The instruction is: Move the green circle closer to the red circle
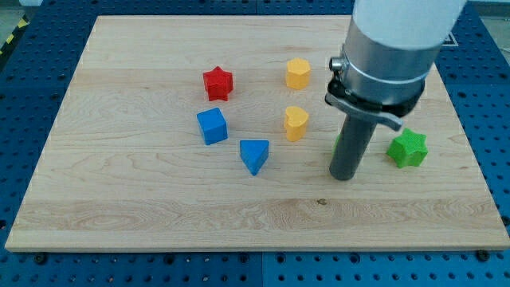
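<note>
My tip [343, 175] rests on the wooden board [119, 199] at the view's right of centre. A thin sliver of a green block [337, 139] shows just at the rod's left edge; the rod hides most of it, so I cannot make out its shape. No red circle shows; the arm's body covers the board's top right. A green star [408, 148] lies to the right of the rod. A red star [217, 83] lies at the upper middle left.
A yellow hexagon [298, 73] and a yellow heart [296, 123] lie left of the rod. A blue cube [212, 126] and a blue triangle [254, 155] lie further left. The board's right edge runs close past the green star.
</note>
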Available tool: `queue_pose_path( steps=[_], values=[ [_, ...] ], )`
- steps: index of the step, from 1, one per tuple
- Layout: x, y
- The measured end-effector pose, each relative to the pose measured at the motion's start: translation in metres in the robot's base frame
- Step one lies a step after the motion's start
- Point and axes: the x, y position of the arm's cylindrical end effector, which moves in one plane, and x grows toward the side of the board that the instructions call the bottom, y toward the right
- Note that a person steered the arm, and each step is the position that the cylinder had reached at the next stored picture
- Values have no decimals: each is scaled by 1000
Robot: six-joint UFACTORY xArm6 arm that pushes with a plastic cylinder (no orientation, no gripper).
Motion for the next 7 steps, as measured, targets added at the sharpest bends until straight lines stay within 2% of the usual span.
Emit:
queue_pose_path(
  steps=[2,4,5,7],
  values=[
    [-41,6],
    [-44,61],
    [-45,68],
    [-68,40]
  ],
)
